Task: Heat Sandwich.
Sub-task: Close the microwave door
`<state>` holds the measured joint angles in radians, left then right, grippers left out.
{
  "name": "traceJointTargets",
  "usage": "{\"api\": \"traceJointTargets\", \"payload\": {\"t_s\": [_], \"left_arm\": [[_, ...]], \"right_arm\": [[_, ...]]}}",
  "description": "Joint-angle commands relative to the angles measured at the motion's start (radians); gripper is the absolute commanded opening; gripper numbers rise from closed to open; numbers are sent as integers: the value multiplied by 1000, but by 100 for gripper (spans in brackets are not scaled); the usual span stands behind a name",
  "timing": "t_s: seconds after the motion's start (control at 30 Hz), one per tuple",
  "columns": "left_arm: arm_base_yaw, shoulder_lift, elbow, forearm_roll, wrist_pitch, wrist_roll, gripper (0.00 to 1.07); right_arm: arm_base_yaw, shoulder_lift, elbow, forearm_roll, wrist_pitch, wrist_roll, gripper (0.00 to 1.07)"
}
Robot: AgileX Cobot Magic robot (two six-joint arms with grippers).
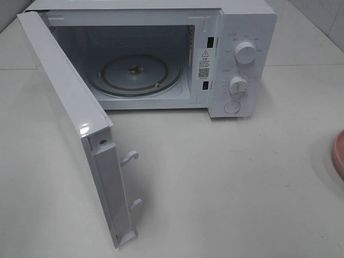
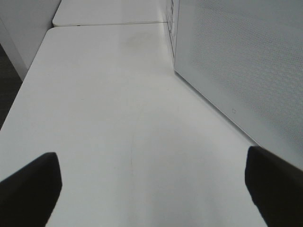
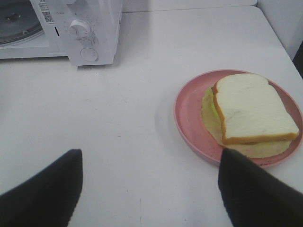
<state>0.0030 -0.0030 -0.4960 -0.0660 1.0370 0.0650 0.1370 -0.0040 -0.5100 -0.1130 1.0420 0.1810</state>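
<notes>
Light: bright, even, from overhead.
Glare: small highlight on the open white microwave door (image 1: 80, 129).
Shadows: soft, faint on the white tabletop (image 1: 226, 183).
Focus: dark gripper fingers (image 3: 42, 194) blurred.

The exterior high camera looked down steeply from above the front of the white table (image 1: 226, 183), facing the microwave (image 1: 242, 59), whose open door (image 1: 80, 134) swung toward the lens. Only a sliver of the pink plate (image 1: 339, 156) showed at its right edge.

The left wrist camera sat low and close to the tabletop, looking forward between its two dark fingers (image 2: 31, 189); the perforated door panel (image 2: 246, 66) rose just beyond the right finger.

The right wrist camera looked down at a slant from farther up, past its fingers (image 3: 255, 194). The plate (image 3: 189, 113) lay just beyond one fingertip, with the microwave's dials (image 3: 79, 28) well ahead, shared with the high view.
</notes>
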Motion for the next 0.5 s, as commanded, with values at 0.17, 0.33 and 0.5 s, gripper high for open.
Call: {"api": "traceJointTargets", "payload": {"t_s": [0.17,0.33,0.5], "left_arm": [[5,-27,3,2,-8,1,100],[5,-27,3,2,-8,1,100],[5,-27,3,2,-8,1,100]], "right_arm": [[-7,-27,1,-3,1,-4,76],[-7,-27,1,-3,1,-4,76],[-7,-27,1,-3,1,-4,76]]}}
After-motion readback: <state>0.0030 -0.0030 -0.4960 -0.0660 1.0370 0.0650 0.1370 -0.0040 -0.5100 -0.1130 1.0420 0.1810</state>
